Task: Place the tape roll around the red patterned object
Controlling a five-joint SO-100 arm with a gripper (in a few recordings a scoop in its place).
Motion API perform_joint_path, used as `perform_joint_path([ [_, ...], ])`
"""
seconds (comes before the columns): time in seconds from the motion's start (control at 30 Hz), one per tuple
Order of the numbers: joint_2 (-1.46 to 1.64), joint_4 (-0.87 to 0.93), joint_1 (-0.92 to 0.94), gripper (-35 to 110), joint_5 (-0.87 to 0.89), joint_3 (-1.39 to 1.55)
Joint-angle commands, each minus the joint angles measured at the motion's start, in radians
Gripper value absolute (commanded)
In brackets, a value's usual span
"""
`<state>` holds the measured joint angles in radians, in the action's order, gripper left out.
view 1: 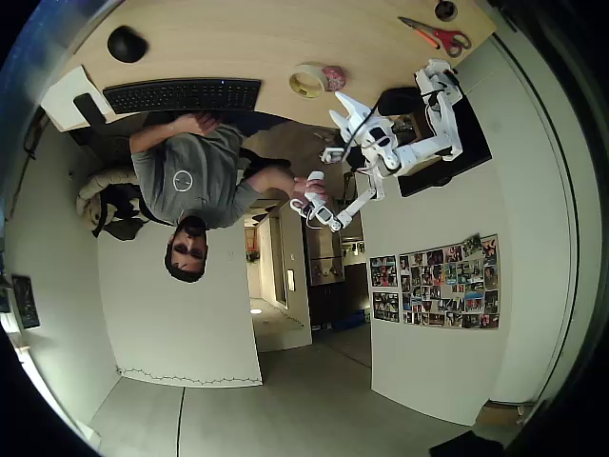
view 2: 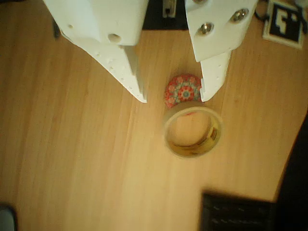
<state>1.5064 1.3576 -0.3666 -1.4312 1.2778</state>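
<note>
In the wrist view the end effector point(view 2: 173, 96) hangs over the bench point(view 2: 72, 159) with its fingers spread and nothing between them. The ball point(view 2: 183, 89), taken here as the landmark, appears in the gap, close against the right-hand fingertip point(view 2: 208, 91). The tape point(view 2: 193, 131) lies flat just below the ball, its upper rim touching or slightly overlapping the ball's lower edge; the ball is outside the ring, not inside it, so the placing is not yet done.

To do the step well, I judge the fingers should straddle one wall of the tape on the side farthest from the ball, one finger inside the hole and one outside, then close. Closing where they now stand would catch neither the ball nor the tape. Once pinched, lift the ring fully above the ball before shifting it, since dragging would likely roll the ball away. Centre the hole over the ball, lower it level, then release.

Farther off, in the overhead view, the tape point(view 1: 306, 81) and ball point(view 1: 333, 76) sit side by side on the bench point(view 1: 238, 38), the keyboard point(view 1: 181, 94) to the ball's left, scissors point(view 1: 436, 34) to its right.
</note>
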Motion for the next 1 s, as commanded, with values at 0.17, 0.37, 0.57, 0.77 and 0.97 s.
perform_joint_path([
  [0.17, -0.041, 0.006, 0.066, 30, 0.077, -0.074],
  [0.37, -0.051, 0.006, 0.124, 31, 0.095, -0.083],
  [0.57, -0.138, 0.005, 0.104, 31, 0.107, -0.164],
  [0.77, -0.212, 0.005, 0.058, 31, 0.141, -0.242],
  [0.97, -0.253, 0.005, 0.026, 31, 0.170, -0.273],
])
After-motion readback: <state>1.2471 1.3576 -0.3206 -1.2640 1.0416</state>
